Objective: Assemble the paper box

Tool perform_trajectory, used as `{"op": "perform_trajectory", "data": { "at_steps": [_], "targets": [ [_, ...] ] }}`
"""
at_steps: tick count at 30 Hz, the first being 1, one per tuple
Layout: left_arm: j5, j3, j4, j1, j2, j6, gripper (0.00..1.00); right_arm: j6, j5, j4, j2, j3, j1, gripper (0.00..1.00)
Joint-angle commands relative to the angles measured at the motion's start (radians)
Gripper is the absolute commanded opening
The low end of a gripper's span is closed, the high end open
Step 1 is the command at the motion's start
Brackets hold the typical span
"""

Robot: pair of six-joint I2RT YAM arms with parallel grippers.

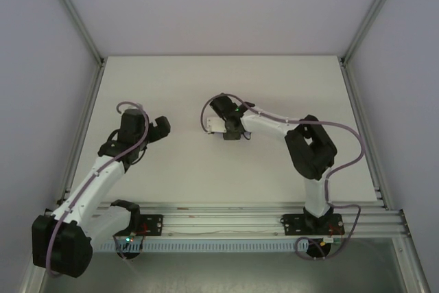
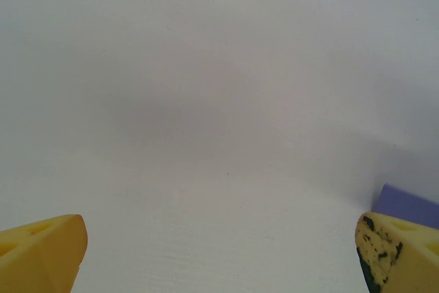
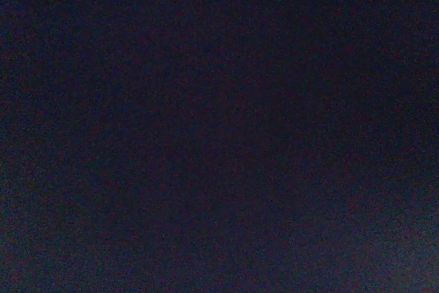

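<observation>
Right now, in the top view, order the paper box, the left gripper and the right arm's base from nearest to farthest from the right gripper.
1. The paper box, at the left side of the right gripper.
2. The left gripper, farther to the left.
3. The right arm's base, at the near edge on the right.

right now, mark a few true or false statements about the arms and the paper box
1. The left gripper is open and holds nothing. True.
2. The paper box lies between the left gripper's fingers. False: it sits off to the side of that gripper, outside the gap.
3. The right gripper is out near the middle of the table. True.
4. The right wrist view is bright. False: it is almost black.
</observation>
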Motion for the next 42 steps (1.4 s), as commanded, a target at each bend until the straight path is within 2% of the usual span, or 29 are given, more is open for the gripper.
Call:
{"op": "perform_trajectory", "data": {
  "at_steps": [1, 3, 6, 9, 10, 15, 20, 23, 27, 30, 33, 36, 39, 42],
  "targets": [
    [-0.013, -0.024, -0.02, 0.009, -0.036, -0.021, 1.0, 0.055, 0.196, 0.166, -0.032, -0.058, 0.006, 0.56],
    [-0.007, -0.03, -0.015, 0.008, -0.049, -0.021, 1.0, 0.074, 0.186, 0.152, -0.043, -0.075, 0.015, 0.61],
    [-0.007, -0.032, -0.018, 0.008, -0.066, -0.021, 1.0, 0.105, 0.136, 0.106, -0.083, -0.103, 0.039, 0.76],
    [-0.001, -0.03, -0.018, 0.008, -0.074, -0.017, 1.0, 0.094, 0.055, 0.118, -0.163, -0.19, 0.066, 0.96],
    [0.002, -0.031, -0.014, 0.008, -0.078, -0.016, 1.0, 0.091, 0.032, 0.128, -0.196, -0.225, 0.075, 0.99],
    [-0.007, -0.025, 0.003, 0.008, -0.086, -0.002, 1.0, 0.147, 0.008, 0.069, -0.328, -0.29, 0.106, 1.0],
    [-0.1, -0.026, 0.074, 0.008, -0.087, 0.055, 1.0, 0.215, -0.012, 0.133, -0.521, -0.394, 0.088, 1.0],
    [-0.22, -0.064, 0.188, 0.008, -0.078, 0.133, 1.0, 0.392, -0.051, 0.24, -0.648, -0.468, -0.008, 1.0],
    [-0.377, -0.158, 0.416, 0.01, -0.061, 0.257, 1.0, 0.806, -0.041, 0.51, -0.817, -0.627, -0.237, 1.0],
    [-0.416, -0.254, 0.635, 0.019, -0.036, 0.356, 1.0, 1.045, -0.045, 0.649, -0.901, -0.754, -0.411, 1.0],
    [-0.413, -0.308, 0.757, 0.036, 0.012, 0.408, 1.0, 1.185, -0.011, 0.707, -0.915, -0.838, -0.542, 1.0],
    [-0.44, -0.377, 0.923, 0.046, 0.053, 0.449, 1.0, 1.166, -0.04, 0.885, -0.891, -0.95, -0.611, 1.0],
    [-0.381, -0.444, 1.061, 0.077, 0.088, 0.445, 1.0, 1.167, -0.035, 1.038, -0.82, -1.022, -0.645, 1.0],
    [-0.361, -0.465, 1.127, 0.103, 0.15, 0.424, 1.0, 1.143, -0.014, 1.204, -0.728, -1.075, -0.672, 1.0]
  ]
}}
